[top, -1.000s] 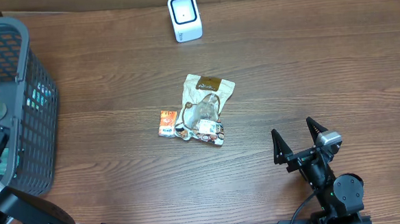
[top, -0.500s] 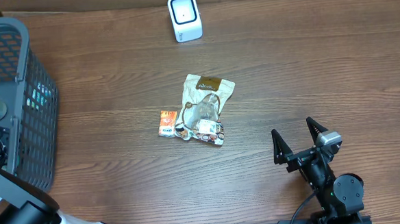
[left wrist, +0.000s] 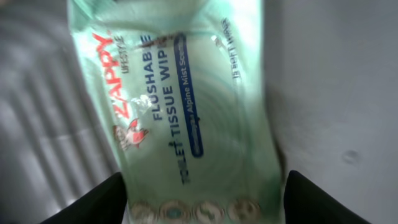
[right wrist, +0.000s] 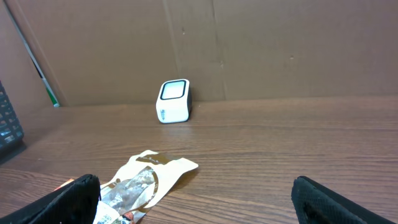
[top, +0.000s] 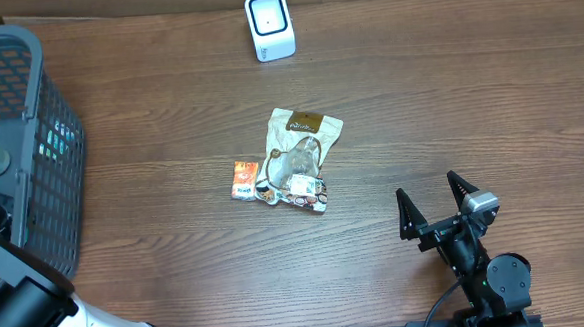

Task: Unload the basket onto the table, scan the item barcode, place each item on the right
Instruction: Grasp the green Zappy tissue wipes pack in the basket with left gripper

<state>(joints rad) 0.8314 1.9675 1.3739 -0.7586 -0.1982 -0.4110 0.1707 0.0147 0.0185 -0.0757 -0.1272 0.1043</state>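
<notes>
Two fingers [left wrist: 106,202] of the left pincer [left wrist: 205,193] are set astride the wipes pack [left wrist: 180,106] in the basket [top: 52,166], its long axis pointing straight ahead; a pinch cannot be told, while the right pincer [top: 426,186] is spread.

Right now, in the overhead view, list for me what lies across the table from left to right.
grey basket → orange packet → brown snack bag → right pincer. The white scanner is left out because it sits within the bag's span.
</notes>
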